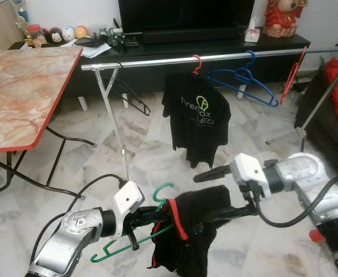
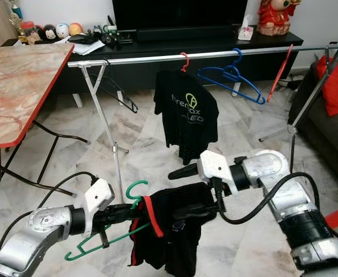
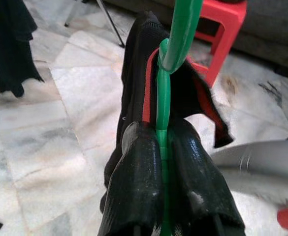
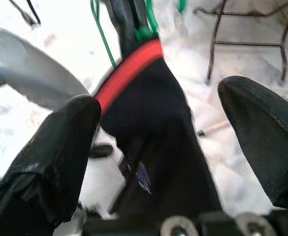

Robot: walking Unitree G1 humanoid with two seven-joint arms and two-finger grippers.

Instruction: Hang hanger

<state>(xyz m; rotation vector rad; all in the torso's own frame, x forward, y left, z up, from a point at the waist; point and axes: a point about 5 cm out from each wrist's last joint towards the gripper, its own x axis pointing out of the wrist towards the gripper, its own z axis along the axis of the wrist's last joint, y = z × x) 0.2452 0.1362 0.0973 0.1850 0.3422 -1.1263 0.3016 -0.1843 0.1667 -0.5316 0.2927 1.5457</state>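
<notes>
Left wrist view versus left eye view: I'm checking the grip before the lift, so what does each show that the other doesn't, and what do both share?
The left wrist view alone shows the left gripper close up, both fingers pressed on the green hanger. The left eye view alone shows the rail, the whole black T-shirt and blue hanger hanging on it, the table, and the right gripper open beside the black garment. Both show green hanger, red-trimmed garment and marble floor.

A green hanger (image 1: 135, 238) carries a black shirt (image 1: 187, 236) with a red collar (image 1: 177, 220), above white marble floor (image 1: 157, 156).
</notes>
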